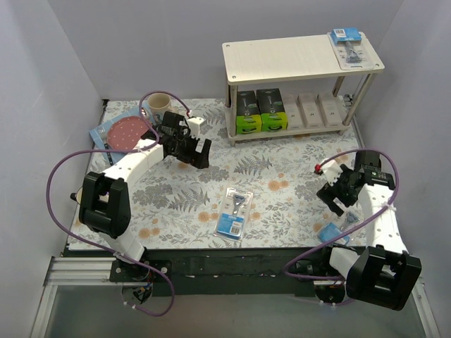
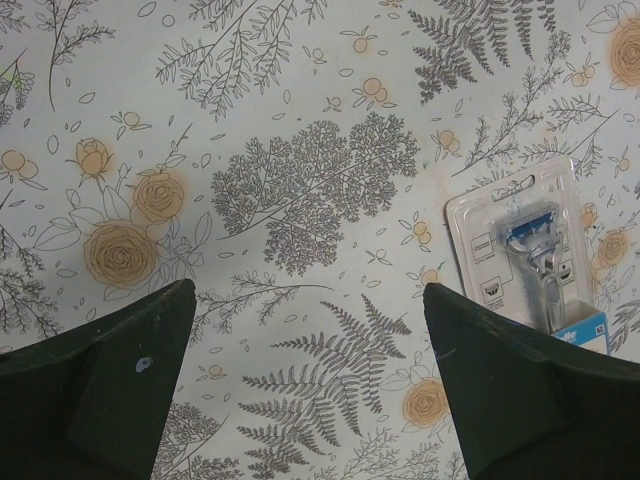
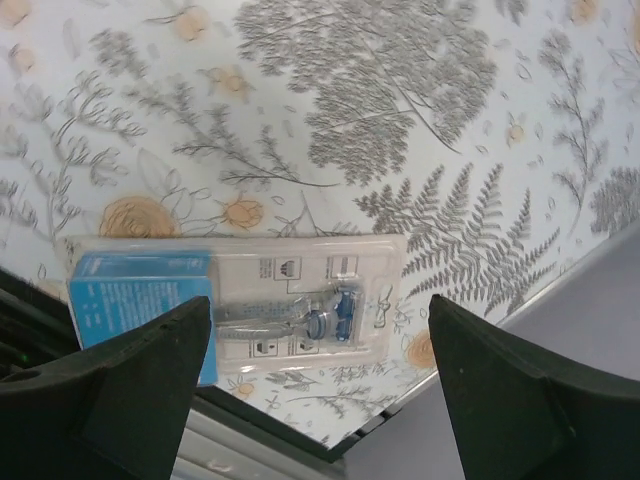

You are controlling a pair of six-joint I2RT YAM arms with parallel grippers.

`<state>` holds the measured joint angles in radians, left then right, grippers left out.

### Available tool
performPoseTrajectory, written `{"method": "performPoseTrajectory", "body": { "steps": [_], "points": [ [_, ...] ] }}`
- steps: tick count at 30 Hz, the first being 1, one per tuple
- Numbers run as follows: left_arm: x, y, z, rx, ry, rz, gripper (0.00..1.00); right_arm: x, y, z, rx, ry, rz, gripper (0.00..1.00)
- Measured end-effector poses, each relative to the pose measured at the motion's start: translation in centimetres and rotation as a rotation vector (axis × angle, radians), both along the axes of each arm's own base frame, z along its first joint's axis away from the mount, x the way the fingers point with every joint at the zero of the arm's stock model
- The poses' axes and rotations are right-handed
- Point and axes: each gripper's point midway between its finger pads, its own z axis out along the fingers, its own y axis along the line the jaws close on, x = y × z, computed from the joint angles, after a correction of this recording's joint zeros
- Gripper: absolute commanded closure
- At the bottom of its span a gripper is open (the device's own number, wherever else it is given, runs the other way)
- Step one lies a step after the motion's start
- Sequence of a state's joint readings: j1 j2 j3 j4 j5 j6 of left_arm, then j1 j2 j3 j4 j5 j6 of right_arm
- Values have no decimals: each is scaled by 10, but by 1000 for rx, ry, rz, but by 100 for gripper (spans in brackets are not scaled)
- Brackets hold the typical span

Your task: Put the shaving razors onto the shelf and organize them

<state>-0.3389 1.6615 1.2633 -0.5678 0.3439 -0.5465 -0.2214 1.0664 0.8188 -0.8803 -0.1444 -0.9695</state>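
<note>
Blue pack (image 3: 240, 300) maybe past tbl (image 3: 420, 130) edge

The shelf (image 1: 282, 56) is pale, matt wood on shiny silver metal legs (image 1: 360, 95). The blister pack (image 3: 300, 290) is clear glossy plastic over blue card. The table cover (image 2: 300, 80) looks matt, smooth and printed.

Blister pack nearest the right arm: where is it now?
Top view: the blister pack lies flat at the near-right edge of the table, beside the right arm; the open right claw points at it.
</note>
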Motion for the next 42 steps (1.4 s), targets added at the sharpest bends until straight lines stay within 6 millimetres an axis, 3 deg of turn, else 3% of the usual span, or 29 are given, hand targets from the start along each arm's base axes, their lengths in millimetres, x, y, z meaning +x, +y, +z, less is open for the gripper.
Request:
{"method": "performPoseTrajectory", "body": {
  "steps": [3,7,13,18,23,28,35,42],
  "points": [
    [-2,-3,0,1,1,-9,2,-13,8,-4,-19,41,243,13],
    [-5,-6,-1,8,3,-28,2,-29,4,-11,-126,99,602,15],
    [-5,-10,-1,41,-1,-60,2,-51,-11,-19,-234,215,847,16],
    [0,-19,-5,74,-10,-90,2,-66,-24,-29,-286,317,908,15],
    [-6,-28,-9,92,-8,-126,2,-86,-30,-53,-296,401,930,16],
    [-8,-31,-9,98,-10,-135,2,-86,-34,-70,-312,412,933,19],
    [-7,-30,-9,106,-13,-130,2,-68,-39,-80,-339,388,933,22],
    [-11,-36,-10,109,-13,-148,2,-49,-32,-83,-332,296,932,18]
  ]
}}
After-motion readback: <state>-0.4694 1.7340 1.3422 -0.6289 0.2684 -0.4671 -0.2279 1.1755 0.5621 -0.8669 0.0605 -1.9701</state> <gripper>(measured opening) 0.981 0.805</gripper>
